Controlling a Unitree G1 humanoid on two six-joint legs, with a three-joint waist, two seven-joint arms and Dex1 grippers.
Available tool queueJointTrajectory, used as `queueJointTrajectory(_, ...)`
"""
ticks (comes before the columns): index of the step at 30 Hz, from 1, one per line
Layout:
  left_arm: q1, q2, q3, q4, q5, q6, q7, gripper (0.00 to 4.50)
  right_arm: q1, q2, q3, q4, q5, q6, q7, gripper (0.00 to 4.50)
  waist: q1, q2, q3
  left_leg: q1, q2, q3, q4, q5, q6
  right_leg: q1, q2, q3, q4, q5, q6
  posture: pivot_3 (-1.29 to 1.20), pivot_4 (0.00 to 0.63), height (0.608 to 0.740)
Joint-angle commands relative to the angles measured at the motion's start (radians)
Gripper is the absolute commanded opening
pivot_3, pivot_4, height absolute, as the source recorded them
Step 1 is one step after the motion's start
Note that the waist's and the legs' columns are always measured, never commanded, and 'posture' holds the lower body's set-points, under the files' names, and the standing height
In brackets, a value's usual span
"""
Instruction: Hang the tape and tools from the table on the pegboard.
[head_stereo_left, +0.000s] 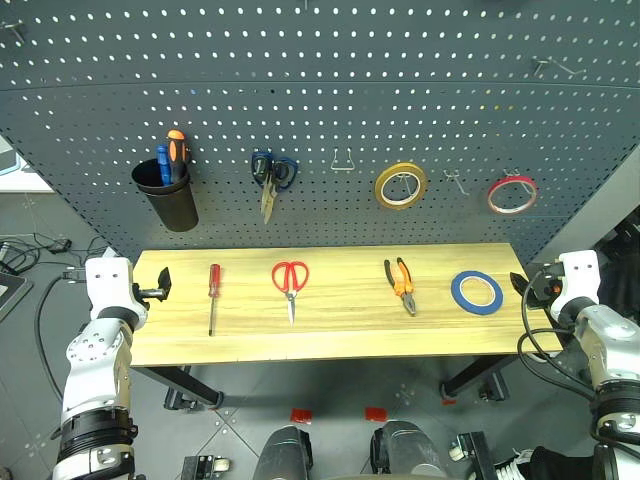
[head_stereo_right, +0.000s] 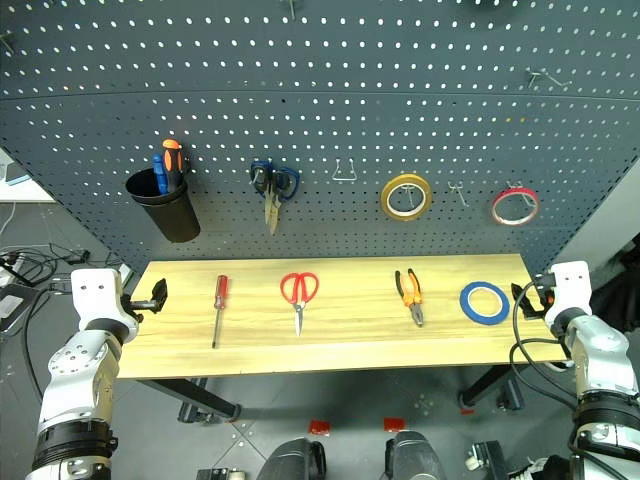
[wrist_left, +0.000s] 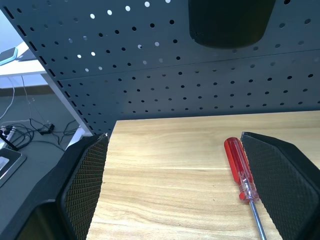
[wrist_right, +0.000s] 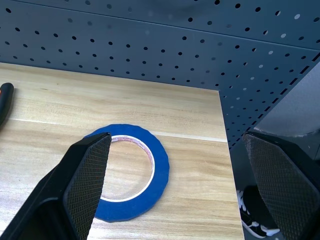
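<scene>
- The blue tape ring (head_stereo_left: 476, 292) lies flat near the right end of the table (head_stereo_left: 340, 340); orange-handled pliers (head_stereo_left: 401, 284), red-looped scissors (head_stereo_left: 290, 283) and red-handled screwdriver (head_stereo_left: 212, 297) lie in a row to its left.
- Right gripper (head_stereo_left: 523, 287) hovers just off the table's right end, jaws wide, empty.
- Left gripper (head_stereo_left: 160, 286) hovers at the left end near the screwdriver, jaws wide, empty.
- Best start, I judge: pinch the ring's near rim, lift clear, then aim its hole at a bare hook (head_stereo_left: 457, 184) on the pegboard (head_stereo_left: 330, 80).
</scene>
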Motion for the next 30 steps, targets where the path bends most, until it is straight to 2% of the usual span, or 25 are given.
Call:
queueJointTrajectory(1,0.008,0.018,0.021,-0.046,-0.009,-0.012,0.003,4.47,-0.014,-0.004,0.000,-0.038,0.004,-0.027,0.010,4.50,0.000,0.000,0.000,0.000,0.000,0.000,0.000,0.000,0.000,0.000,0.000,0.000,0.000,0.000,0.000,-0.12,0.117,0.740)
queueJointTrajectory(9,0.055,0.025,0.004,-0.102,0.007,-0.002,-0.007,4.47,0.007,0.008,0.028,-0.085,0.004,-0.021,0.031,4.50,0.000,-0.001,0.001,0.001,0.001,0.002,0.000,0.000,0.000,0.000,0.000,0.002,0.000,0.000,0.000,-0.12,0.138,0.740)
queueJointTrajectory(14,0.109,0.040,-0.121,-0.283,0.032,-0.007,-0.134,4.47,0.107,0.018,0.091,-0.312,0.032,0.053,0.119,4.50,0.004,-0.003,0.016,0.002,0.003,0.003,-0.001,-0.001,0.000,0.000,0.001,0.002,0.000,0.000,0.000,-0.14,0.196,0.740)
queueJointTrajectory(17,0.098,0.042,-0.171,-0.356,0.020,0.022,-0.186,4.47,0.165,0.009,0.132,-0.448,0.031,0.114,0.154,4.50,0.012,-0.001,0.038,0.002,0.003,0.003,-0.001,0.000,0.000,0.000,0.000,0.003,-0.001,0.001,-0.001,-0.15,0.227,0.740)
queueJointTrajectory(19,0.074,0.049,-0.201,-0.381,0.021,0.041,-0.217,4.47,0.189,0.006,0.148,-0.527,0.029,0.170,0.149,4.50,0.013,-0.002,0.062,0.003,0.004,0.005,-0.001,-0.001,0.000,0.000,0.000,0.004,0.000,0.001,-0.003,-0.17,0.272,0.740)
queueJointTrajectory(23,-0.032,0.043,-0.326,-0.401,0.010,0.080,-0.346,4.47,0.175,0.000,0.188,-0.616,-0.003,0.321,0.119,4.50,0.013,-0.003,0.106,0.001,0.005,0.007,0.000,0.000,0.000,-0.004,0.000,0.005,0.000,0.003,-0.006,-0.20,0.337,0.740)
queueJointTrajectory(27,-0.137,0.023,-0.424,-0.385,-0.006,0.107,-0.456,4.47,0.118,-0.005,0.231,-0.611,-0.039,0.437,0.087,4.50,0.005,-0.004,0.152,-0.006,0.005,0.010,0.001,0.000,0.000,-0.010,0.001,0.007,0.000,0.005,-0.008,-0.22,0.384,0.740)
queueJointTrajectory(30,-0.229,-0.012,-0.509,-0.333,-0.002,0.085,-0.546,4.47,0.049,-0.003,0.257,-0.547,-0.061,0.457,0.084,4.50,-0.001,-0.004,0.183,-0.007,0.004,0.011,0.000,-0.001,0.001,-0.013,0.001,0.009,0.001,0.006,-0.007,-0.23,0.410,0.740)
